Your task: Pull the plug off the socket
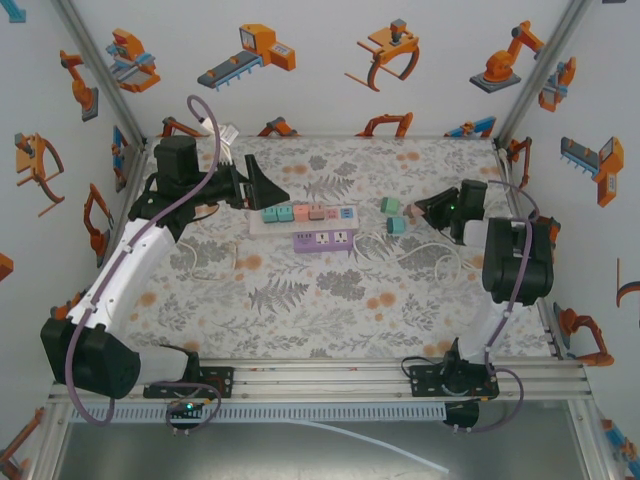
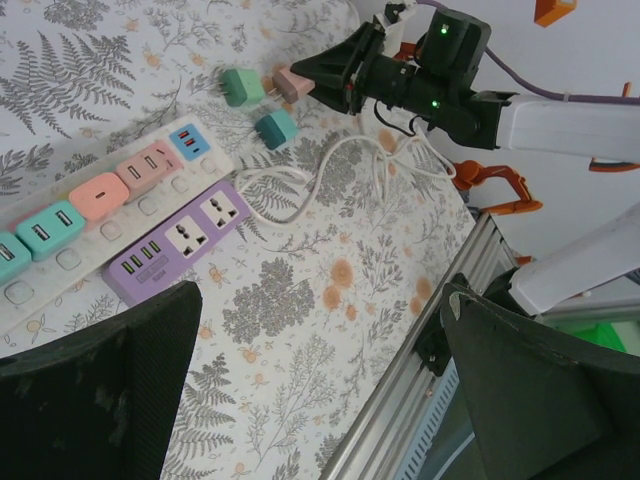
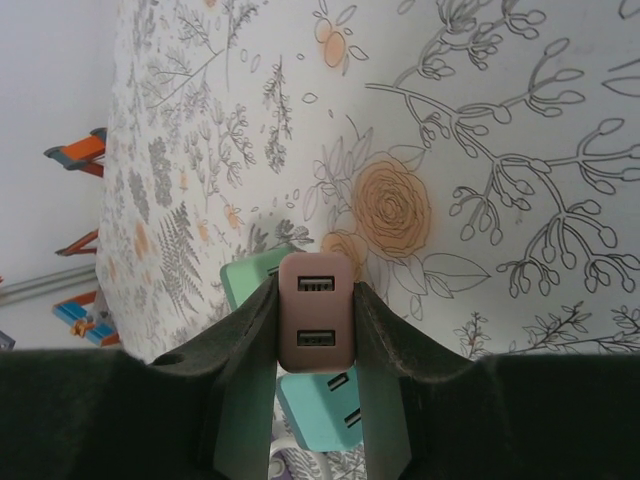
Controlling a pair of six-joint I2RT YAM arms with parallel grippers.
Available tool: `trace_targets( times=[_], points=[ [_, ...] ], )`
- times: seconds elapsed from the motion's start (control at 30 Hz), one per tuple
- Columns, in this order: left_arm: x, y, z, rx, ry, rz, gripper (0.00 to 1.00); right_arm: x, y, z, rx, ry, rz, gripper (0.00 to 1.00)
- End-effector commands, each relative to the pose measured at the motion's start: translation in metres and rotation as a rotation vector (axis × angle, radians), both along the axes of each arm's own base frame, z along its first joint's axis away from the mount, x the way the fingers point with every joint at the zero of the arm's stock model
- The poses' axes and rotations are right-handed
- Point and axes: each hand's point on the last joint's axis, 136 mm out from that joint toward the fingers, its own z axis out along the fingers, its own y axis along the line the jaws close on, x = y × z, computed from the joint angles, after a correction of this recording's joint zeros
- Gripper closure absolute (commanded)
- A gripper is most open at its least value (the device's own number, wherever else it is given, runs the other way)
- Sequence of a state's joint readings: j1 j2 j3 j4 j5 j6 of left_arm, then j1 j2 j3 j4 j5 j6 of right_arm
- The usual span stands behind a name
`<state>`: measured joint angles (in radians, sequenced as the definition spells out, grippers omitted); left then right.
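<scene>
Right gripper [image 3: 315, 290]: clamped on the pink USB plug [image 3: 315, 325], one finger pad on each long side, the two USB ports facing the wrist camera. The grip looks square, and the plug body stands out past the fingertips.

Plug location: clear of both strips, over the right part of the floral table [image 1: 330, 300], well apart from the white power strip [image 2: 105, 228]. Whether the plug touches the cloth cannot be told.

Left gripper [image 2: 320, 300]: jaws spread wide, nothing between them. In the top view it sits near the left end of the white power strip.

White power strip: lies near the table's centre with six coloured adapters seated in a row, two teal, three pink and one blue. The purple power strip [image 2: 180, 250] lies just beside it on the near side, sockets and USB ports facing up.

Loose items: a green adapter [image 2: 243, 86] and a teal adapter [image 2: 277, 128] lie on the cloth just beside the held plug. A white cable [image 2: 330, 170] loops across the table between the strips and the right arm
</scene>
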<state>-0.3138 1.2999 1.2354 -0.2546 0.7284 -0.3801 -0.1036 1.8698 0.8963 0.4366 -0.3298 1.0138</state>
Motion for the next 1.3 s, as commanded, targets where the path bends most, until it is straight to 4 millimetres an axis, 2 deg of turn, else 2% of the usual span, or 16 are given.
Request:
trace_targets(
  times=[0.0,0.27,0.43,0.53,0.63,0.73,0.9,1.0,1.1,1.2,1.27],
  points=[
    [0.002,-0.002,-0.003,0.005,0.001,-0.005,0.03,-0.003,0.001,-0.004,-0.013,-0.001,0.026,0.65],
    [0.004,0.001,-0.007,0.016,0.017,0.020,0.03,-0.012,-0.004,-0.005,-0.071,0.026,0.028,0.53],
    [0.006,0.002,-0.011,0.025,0.023,0.028,0.03,-0.015,-0.010,0.006,-0.138,0.042,0.030,0.45],
    [0.007,0.004,-0.014,0.037,0.034,0.045,0.03,-0.017,-0.014,0.019,-0.187,0.041,0.040,0.42],
    [0.009,0.007,-0.017,0.053,0.037,0.071,0.03,-0.017,-0.017,0.041,-0.238,0.009,0.045,0.42],
    [0.015,0.016,-0.020,0.084,0.042,0.134,0.03,-0.016,-0.021,0.074,-0.292,-0.061,0.046,0.41],
    [0.034,0.048,-0.036,0.168,0.097,0.345,0.03,-0.016,-0.016,0.152,-0.423,-0.260,0.078,0.42],
    [0.044,0.065,-0.046,0.165,0.129,0.454,0.03,-0.020,0.007,0.197,-0.561,-0.394,0.168,0.42],
    [0.054,0.088,-0.062,0.174,0.182,0.595,0.03,-0.027,0.046,0.231,-0.732,-0.528,0.310,0.41],
    [0.061,0.116,-0.082,0.192,0.264,0.742,0.03,-0.040,0.104,0.249,-0.961,-0.686,0.522,0.38],
    [0.064,0.131,-0.096,0.213,0.318,0.809,0.03,-0.052,0.145,0.248,-1.092,-0.802,0.684,0.34]
  ],
)
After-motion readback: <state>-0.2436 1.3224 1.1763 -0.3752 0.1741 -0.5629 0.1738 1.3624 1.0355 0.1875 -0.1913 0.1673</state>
